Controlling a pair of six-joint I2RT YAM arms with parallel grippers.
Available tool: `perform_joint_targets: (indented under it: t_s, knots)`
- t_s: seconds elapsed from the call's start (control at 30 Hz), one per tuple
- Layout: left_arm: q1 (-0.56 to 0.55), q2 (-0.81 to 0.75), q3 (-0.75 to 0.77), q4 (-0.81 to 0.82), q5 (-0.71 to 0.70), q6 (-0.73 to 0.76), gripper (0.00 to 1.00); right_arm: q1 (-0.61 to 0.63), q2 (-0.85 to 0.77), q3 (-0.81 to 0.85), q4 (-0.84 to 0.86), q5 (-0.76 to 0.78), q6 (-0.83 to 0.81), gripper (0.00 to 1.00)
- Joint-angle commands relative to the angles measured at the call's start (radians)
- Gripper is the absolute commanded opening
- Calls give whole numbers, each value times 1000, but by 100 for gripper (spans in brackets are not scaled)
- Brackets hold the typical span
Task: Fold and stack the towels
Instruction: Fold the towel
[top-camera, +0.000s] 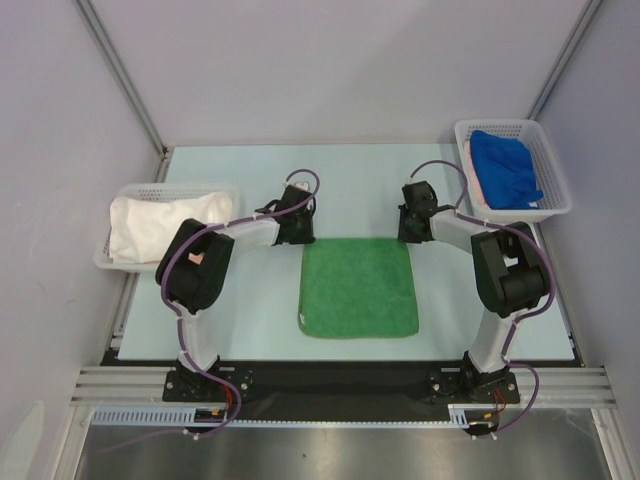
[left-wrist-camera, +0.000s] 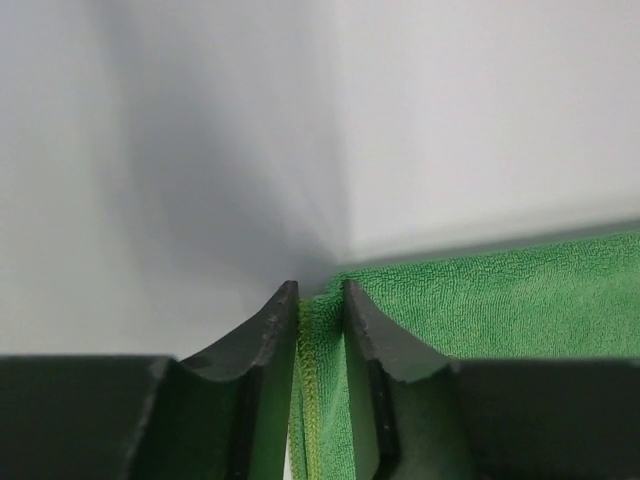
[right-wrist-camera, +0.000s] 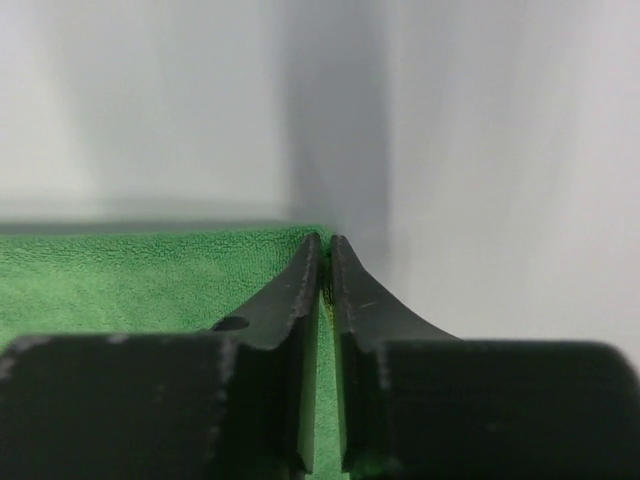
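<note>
A green towel lies flat on the table between the two arms. My left gripper is at its far left corner and is closing on that corner; in the left wrist view the hem is between the fingers. My right gripper is at the far right corner and is shut on it; the towel shows beside and between the nearly touching fingers in the right wrist view. The towel's near half rests on the table.
A white basket at the left holds a white towel. A white basket at the far right holds a blue towel over a pinkish one. Grey walls surround the pale table.
</note>
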Motion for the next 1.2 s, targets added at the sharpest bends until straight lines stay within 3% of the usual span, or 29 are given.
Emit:
perform_joint_targets:
  t_s: [0.0,0.07,0.13,0.17,0.63,0.83,1.17]
  knots:
    - [10,30,11,-39,12,21,29,6,15,21,-30,18,-10,7]
    - [12,30,18,-27,22,25,16,5,16,29,-33,23,-10,0]
    - [16,30,29,-20,22,34,1,-1,18,44,-26,23,-1,0]
    - [19,31,47,-14,26,38,0,-10,18,50,-21,18,1,0]
    - [99,31,239,130,40,113,0,-93,-18,135,155,-49,47,0]
    - [104,-44,128,274,28,128,0,-90,-110,64,207,-51,59,0]
    - [98,-260,-245,496,3,30,0,-64,-343,-213,223,-63,133,0]
